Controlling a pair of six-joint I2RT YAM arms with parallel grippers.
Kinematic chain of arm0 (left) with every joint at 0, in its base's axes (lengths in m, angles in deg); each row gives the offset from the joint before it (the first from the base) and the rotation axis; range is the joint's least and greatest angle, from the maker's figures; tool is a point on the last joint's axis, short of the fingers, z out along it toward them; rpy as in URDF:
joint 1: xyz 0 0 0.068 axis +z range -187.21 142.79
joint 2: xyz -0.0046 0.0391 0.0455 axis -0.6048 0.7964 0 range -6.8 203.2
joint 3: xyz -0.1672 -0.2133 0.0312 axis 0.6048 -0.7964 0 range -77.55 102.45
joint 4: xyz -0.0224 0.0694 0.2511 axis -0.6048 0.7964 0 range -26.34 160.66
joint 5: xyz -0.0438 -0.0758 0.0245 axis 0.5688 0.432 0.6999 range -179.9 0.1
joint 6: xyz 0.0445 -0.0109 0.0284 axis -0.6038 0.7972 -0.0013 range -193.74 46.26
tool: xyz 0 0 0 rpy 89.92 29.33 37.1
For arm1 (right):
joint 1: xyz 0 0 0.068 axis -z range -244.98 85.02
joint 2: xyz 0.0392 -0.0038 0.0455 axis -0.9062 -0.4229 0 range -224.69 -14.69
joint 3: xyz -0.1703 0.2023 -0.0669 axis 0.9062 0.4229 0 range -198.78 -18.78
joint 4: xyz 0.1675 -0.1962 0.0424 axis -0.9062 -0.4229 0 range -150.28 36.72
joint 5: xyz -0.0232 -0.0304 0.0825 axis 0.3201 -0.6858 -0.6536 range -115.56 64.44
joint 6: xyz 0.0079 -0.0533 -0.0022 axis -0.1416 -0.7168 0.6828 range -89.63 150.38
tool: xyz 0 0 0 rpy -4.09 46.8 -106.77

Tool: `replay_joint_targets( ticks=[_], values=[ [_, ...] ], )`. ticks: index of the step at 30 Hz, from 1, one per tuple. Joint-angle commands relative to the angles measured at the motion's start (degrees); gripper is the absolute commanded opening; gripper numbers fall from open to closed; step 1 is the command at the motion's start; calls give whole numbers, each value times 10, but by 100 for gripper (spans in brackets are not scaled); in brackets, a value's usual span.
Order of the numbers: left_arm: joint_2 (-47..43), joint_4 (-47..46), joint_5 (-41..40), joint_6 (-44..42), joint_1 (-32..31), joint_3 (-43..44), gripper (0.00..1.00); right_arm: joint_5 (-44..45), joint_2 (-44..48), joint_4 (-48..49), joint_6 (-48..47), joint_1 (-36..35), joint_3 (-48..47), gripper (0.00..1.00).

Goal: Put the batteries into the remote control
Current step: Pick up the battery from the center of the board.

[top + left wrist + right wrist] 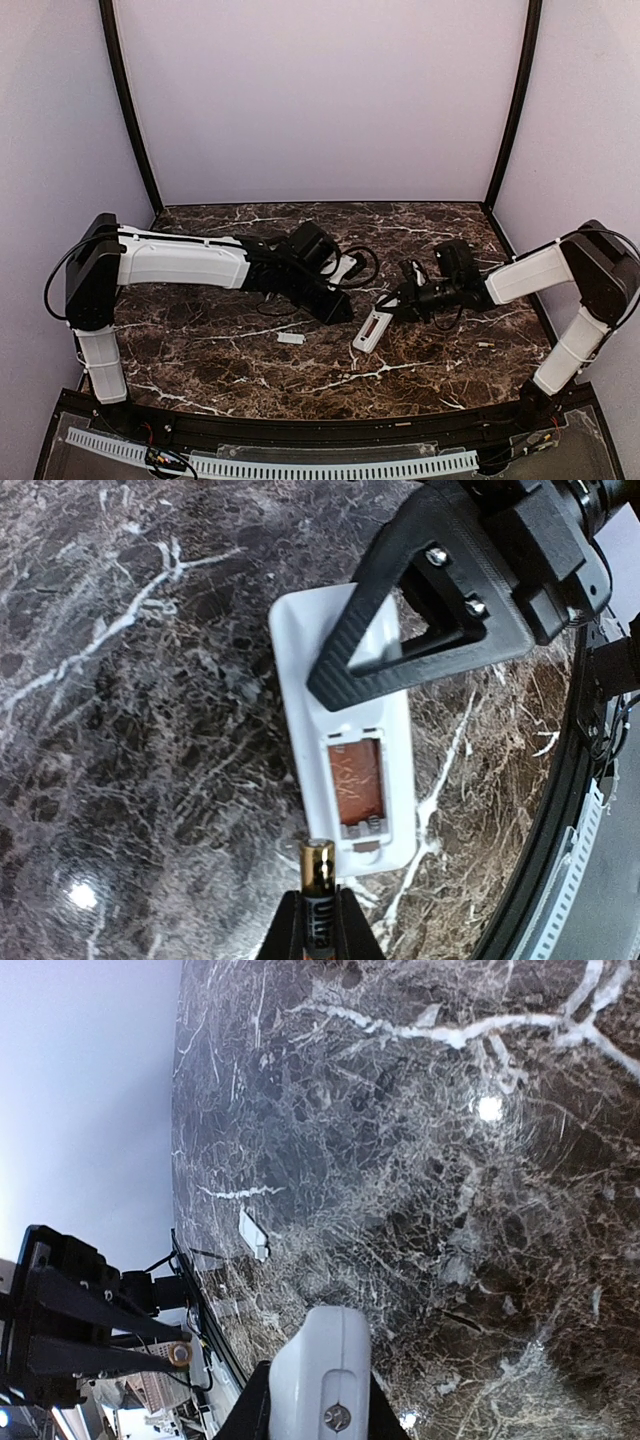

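The remote control is held back-up above the marble, white and slim, with its compartment uncovered. Its inside looks reddish-brown; I cannot tell whether a battery lies in it. My left gripper is shut on a battery, gold tip forward, just short of the remote's near left corner. My right gripper is shut on the remote's far end, and one of its black fingers crosses the remote. From above, the two grippers meet over the remote.
A small flat white cover piece lies on the marble left of the remote, also seen as a cover in the right wrist view. The table's black front rail runs between the arm bases. Cables loop near the wrists.
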Motion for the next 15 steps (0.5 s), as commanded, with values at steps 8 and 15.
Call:
replay_joint_targets(
  ticks=[8, 15],
  values=[
    [7, 19, 29, 78, -15, -11, 0, 1, -49, 68, 59, -29, -11, 0],
    [30, 40, 32, 88, -18, 0, 0, -14, -64, 79, 75, -33, -18, 0]
  ],
)
